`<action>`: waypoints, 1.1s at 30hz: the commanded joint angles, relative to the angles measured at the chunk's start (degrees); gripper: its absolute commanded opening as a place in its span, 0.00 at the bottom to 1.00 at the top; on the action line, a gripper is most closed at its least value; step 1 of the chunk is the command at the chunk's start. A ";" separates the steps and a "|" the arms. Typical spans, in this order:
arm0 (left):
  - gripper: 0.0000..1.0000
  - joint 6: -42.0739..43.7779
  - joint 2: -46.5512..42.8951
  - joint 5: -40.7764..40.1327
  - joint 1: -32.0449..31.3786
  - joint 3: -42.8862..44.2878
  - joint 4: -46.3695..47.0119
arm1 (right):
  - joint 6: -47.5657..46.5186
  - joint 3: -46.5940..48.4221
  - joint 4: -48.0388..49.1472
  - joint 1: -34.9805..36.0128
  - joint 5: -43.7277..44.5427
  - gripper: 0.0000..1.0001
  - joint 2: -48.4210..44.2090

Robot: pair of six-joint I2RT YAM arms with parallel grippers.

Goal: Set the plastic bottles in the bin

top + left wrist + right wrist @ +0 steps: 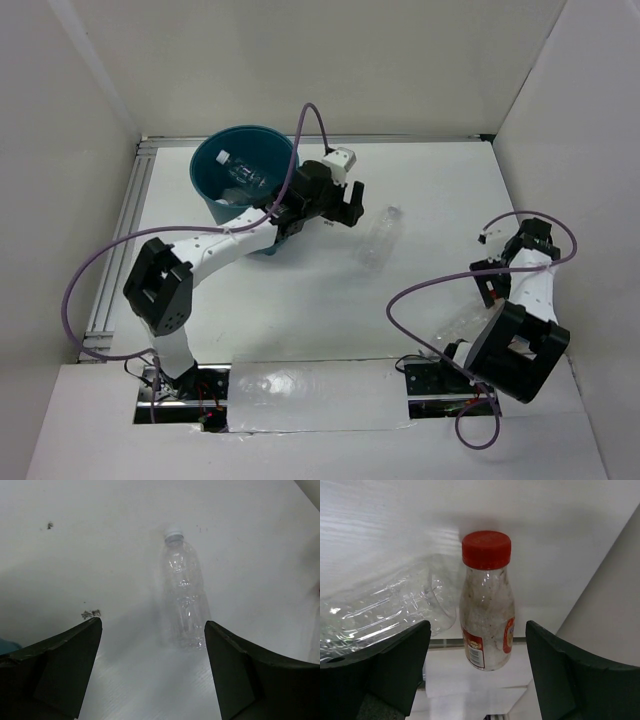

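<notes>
The teal bin [212, 165] stands at the back left with a clear bottle [240, 176] inside it. My left gripper [345, 203] [152, 626] hangs open just right of the bin, nothing between its fingers. A clear white-capped bottle [379, 239] [184, 600] lies on the table ahead of it, untouched. My right gripper [489, 282] [478, 626] is open at the right. A red-capped labelled bottle [486, 610] shows between its fingers with a gap on each side. A clear crushed bottle [385, 607] lies to the left of it.
White walls enclose the table on the left, back and right. An aluminium rail [118, 250] runs along the left edge. Purple cables [90, 270] loop from both arms. The table's near edge [445, 641] lies just behind the red-capped bottle in the right wrist view.
</notes>
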 commanded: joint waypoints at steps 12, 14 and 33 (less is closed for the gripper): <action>0.96 -2.34 10.27 9.27 -0.74 11.11 5.51 | 4.70 -2.90 6.75 0.32 0.13 0.76 9.48; 0.96 -2.34 12.55 9.27 -0.74 12.53 4.20 | 4.71 -2.90 8.15 0.32 1.00 0.76 10.19; 0.96 -1.11 21.08 9.70 -1.88 17.80 0.94 | 1.11 9.04 -2.20 0.32 -19.88 0.00 8.34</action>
